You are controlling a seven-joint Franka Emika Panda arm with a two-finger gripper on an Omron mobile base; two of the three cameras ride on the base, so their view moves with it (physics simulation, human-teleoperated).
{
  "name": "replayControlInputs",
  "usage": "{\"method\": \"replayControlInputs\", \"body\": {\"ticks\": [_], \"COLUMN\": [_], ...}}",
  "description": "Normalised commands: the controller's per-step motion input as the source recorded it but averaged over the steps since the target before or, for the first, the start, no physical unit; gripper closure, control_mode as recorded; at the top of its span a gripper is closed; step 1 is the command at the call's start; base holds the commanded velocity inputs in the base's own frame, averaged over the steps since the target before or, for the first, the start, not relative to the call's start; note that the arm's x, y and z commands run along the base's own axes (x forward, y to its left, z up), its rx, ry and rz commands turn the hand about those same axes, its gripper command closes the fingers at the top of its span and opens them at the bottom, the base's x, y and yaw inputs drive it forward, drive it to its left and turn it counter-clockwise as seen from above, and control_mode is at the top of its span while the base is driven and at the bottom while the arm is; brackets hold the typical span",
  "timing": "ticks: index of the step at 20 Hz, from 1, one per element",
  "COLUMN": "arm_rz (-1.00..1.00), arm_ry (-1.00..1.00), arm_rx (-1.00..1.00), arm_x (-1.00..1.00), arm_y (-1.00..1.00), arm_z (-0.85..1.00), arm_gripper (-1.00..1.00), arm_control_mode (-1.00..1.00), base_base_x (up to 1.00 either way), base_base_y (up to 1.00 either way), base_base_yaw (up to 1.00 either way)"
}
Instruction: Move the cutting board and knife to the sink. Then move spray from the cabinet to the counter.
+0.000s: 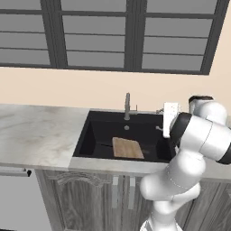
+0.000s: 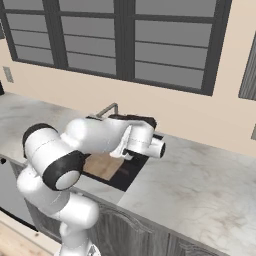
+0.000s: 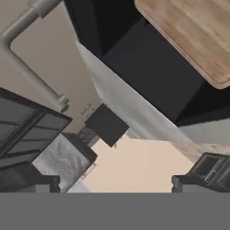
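The cutting board [image 1: 127,148] lies tilted inside the black sink [image 1: 97,121]. The gripper's [image 3: 114,185] fingers stand wide apart, holding nothing.

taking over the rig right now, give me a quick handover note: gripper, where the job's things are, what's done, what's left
Gripper: open, holding nothing, raised beside the sink.
Light-brown wooden cutting board: lying in the black sink basin, below the grey faucet.
Black knife: a thin dark shape beside the board's left edge may be it; too dark against the basin to confirm.
White spray bottle and dark grey wall cabinet: I can't place them from these views.
Done: board is in the sink.
Left: verify the knife is in the sink, then fetch the spray from the cabinet and set it on the pale marbled stone counter.
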Motion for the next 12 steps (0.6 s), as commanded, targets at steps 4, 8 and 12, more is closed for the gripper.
{"method": "replayControlInputs", "body": {"ticks": [4, 8, 12], "arm_rz": [0.0, 0.0, 0.0], "arm_ry": [0.02, -0.01, -0.34], "arm_rx": [0.0, -0.05, -0.42], "arm_x": [-0.67, -0.77, -0.34], "arm_y": [0.04, 0.16, 0.44], "arm_z": [0.69, 0.61, 0.39], "arm_gripper": [-1.0, -1.0, -1.0], "arm_control_mode": [-1.0, -1.0, -1.0], "base_base_x": [0.0, 0.0, 0.0], "base_base_y": [0.0, 0.0, 0.0], "base_base_yaw": [0.0, 0.0, 0.0]}}
